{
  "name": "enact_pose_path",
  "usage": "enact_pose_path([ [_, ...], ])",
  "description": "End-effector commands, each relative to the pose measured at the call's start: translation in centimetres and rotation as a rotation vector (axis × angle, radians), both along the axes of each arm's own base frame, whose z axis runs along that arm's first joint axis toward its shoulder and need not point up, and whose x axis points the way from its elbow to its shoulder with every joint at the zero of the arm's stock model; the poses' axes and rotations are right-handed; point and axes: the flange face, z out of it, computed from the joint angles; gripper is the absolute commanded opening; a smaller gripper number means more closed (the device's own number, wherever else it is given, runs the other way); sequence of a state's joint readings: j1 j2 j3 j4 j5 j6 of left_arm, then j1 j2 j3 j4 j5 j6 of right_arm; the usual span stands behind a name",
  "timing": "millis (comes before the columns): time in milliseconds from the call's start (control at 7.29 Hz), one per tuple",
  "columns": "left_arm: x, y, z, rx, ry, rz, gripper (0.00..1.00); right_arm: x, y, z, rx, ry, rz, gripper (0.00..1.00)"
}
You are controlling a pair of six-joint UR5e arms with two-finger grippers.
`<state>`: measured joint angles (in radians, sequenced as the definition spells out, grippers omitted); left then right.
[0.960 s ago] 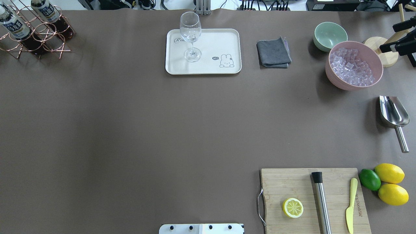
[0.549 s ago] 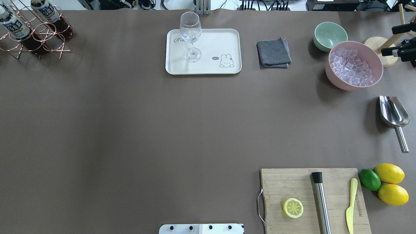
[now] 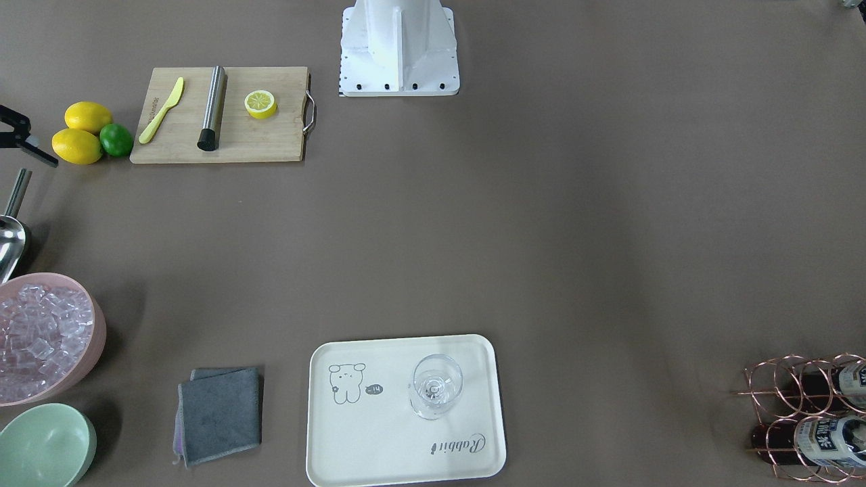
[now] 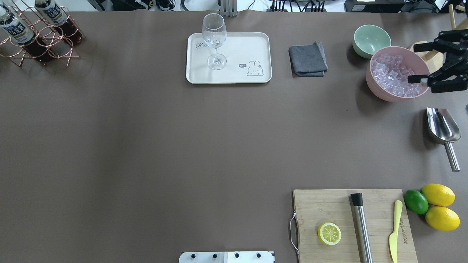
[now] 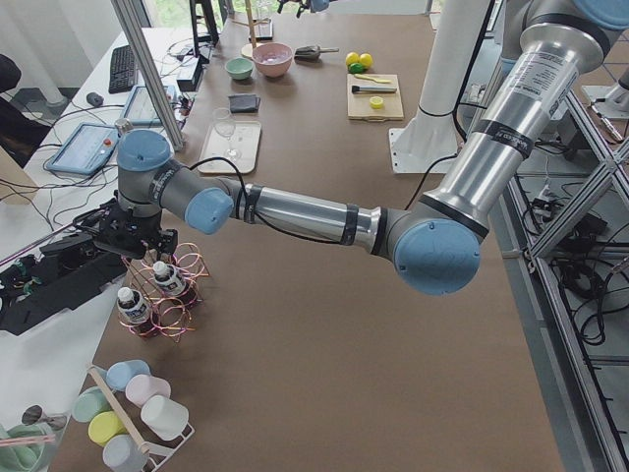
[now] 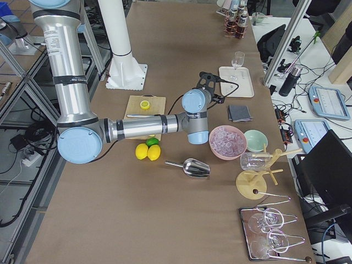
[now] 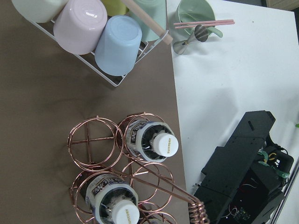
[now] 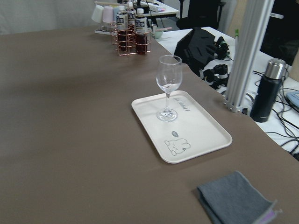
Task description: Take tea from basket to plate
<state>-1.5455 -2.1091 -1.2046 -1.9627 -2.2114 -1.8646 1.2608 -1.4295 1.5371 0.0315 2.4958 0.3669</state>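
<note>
Left gripper (image 5: 131,239), open, hangs over the tea bottle (image 7: 152,140) standing in the copper wire basket (image 7: 91,140) at its wrist view's lower centre; probably light, stiff, slick plastic, best pinched below the white cap (image 7: 166,144).

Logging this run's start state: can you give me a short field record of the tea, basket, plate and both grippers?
tea: three bottles, all standing in the basket
plate: holds only a stemmed glass
left gripper: above the basket, open
right gripper: open, at the table's opposite end
progress: no tea on the plate
</note>
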Motion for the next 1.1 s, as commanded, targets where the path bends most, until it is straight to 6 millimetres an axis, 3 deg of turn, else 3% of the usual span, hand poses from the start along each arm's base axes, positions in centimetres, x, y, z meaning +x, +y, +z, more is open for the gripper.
enact_pose_path([
  [0, 1.0, -1.4, -0.5, 0.003, -0.001, -0.012, 0.97, -8.6, 2.4, -3.8, 0.110, -0.131, -0.101, 1.00],
  [137, 2.3, -1.6, -0.7, -0.004, 0.007, -0.006, 0.97, -10.6, 1.8, -6.7, 0.155, -0.163, -0.116, 1.00],
  [274, 3.3, -1.7, -0.9, 0.002, 0.013, -0.001, 0.95, -12.4, 1.9, -8.2, 0.189, -0.177, -0.147, 1.00],
  [411, 3.6, -1.7, -1.1, 0.003, 0.026, -0.017, 0.89, -14.2, 2.5, -8.4, 0.192, -0.179, -0.184, 1.00],
  [549, 3.6, -1.7, -1.2, 0.003, 0.028, -0.020, 0.74, -14.8, 2.7, -8.1, 0.226, -0.179, -0.186, 0.99],
  [823, 3.6, -1.5, -1.2, 0.011, 0.030, -0.022, 0.00, -18.0, 5.4, -8.2, 0.257, -0.201, -0.295, 0.98],
  [960, 3.5, -1.4, -1.5, 0.014, 0.031, -0.025, 0.00, -18.7, 6.2, -8.7, 0.277, -0.195, -0.355, 0.99],
])
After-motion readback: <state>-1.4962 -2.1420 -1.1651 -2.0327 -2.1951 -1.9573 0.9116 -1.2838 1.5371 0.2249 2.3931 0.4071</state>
